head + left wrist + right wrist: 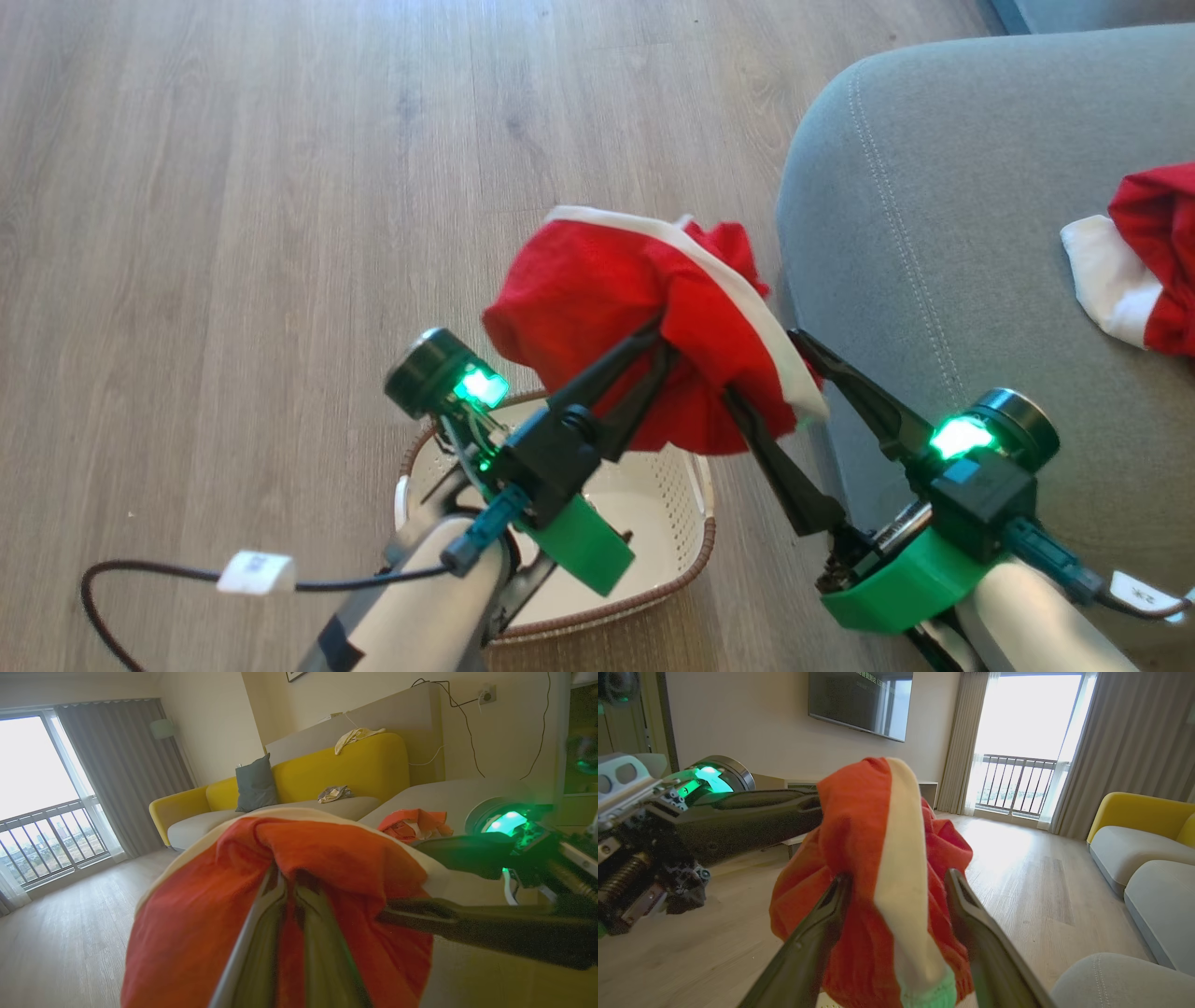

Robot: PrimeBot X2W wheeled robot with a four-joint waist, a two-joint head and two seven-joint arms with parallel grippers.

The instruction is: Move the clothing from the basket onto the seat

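Note:
My left gripper is shut on a red garment with a white trim band and holds it in the air above the basket, just left of the grey seat. In the left wrist view its fingers pinch the red cloth. My right gripper is open; its two fingers straddle the garment's right side, one in front of the cloth and one outside the white band. The right wrist view shows the garment hanging between these spread fingers. A second red garment with a white cuff lies on the seat.
The cream basket stands on the wood floor beneath my left forearm, its floor bare where visible. A black cable with a white tag loops at the lower left. A yellow-backed sofa stretches behind the seat.

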